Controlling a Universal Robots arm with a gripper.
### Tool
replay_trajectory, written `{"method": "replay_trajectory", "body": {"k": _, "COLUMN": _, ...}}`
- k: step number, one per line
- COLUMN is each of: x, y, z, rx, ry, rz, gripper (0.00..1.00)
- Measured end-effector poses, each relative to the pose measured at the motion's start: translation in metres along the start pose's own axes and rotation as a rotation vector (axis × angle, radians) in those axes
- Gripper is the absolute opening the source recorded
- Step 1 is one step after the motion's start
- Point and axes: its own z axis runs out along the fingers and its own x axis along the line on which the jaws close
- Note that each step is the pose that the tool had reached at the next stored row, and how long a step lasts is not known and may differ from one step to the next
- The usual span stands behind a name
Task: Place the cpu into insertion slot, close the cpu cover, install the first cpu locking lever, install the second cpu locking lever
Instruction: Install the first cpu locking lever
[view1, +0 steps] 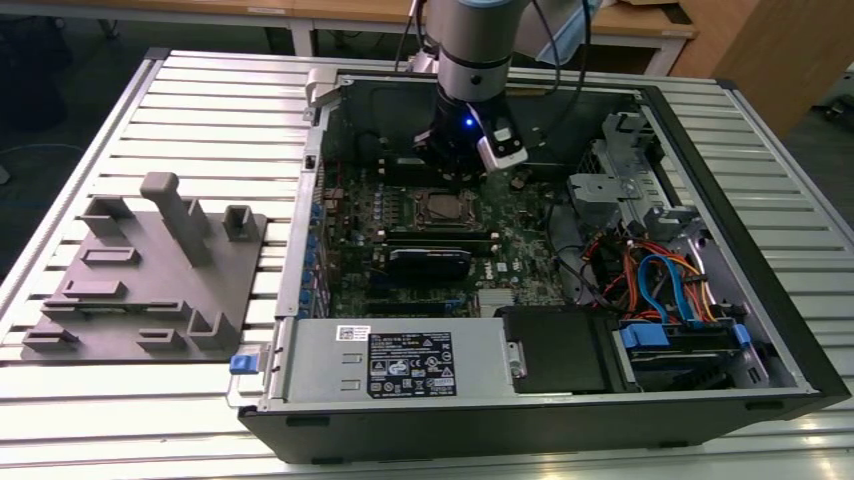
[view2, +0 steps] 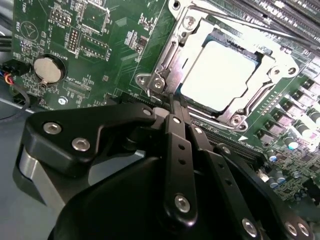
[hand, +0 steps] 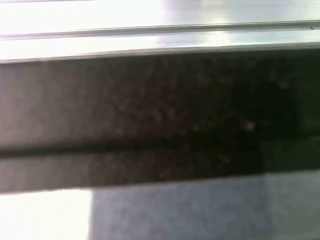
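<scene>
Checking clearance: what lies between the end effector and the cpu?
In the second wrist view, the cover's metal edge and a thin lever separate the end effector from the cpu.

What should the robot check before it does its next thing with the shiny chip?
1. The cpu sits in the insertion slot: ok.
2. The cpu cover is down around the chip: ok.
3. Gripper is close to the socket corner, jaws together: ok.
4. Something is held between the jaws: no.
5. Locking levers are latched: cannot tell.
6. The arm is over the motherboard inside the case: ok.
</scene>
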Motion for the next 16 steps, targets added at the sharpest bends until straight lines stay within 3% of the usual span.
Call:
{"method": "replay_trajectory", "body": {"k": 7, "x": 0.0002, "y": -0.0002, "z": 0.0024, "rx": -0.0007, "ry": 0.0004, "rz": 0.000, "gripper": 0.10}}
{"method": "replay_trajectory", "body": {"k": 10, "x": 0.0005, "y": -0.0012, "z": 0.0022, "rx": -0.0059, "ry": 0.0020, "rz": 0.000, "gripper": 0.10}}
{"method": "replay_trajectory", "body": {"k": 12, "x": 0.0010, "y": -0.0022, "z": 0.0015, "rx": -0.0198, "ry": 0.0043, "rz": 0.001, "gripper": 0.10}}
{"method": "replay_trajectory", "body": {"k": 16, "x": 0.0005, "y": -0.0012, "z": 0.0030, "rx": -0.0664, "ry": 0.0067, "rz": 0.003, "gripper": 0.10}}
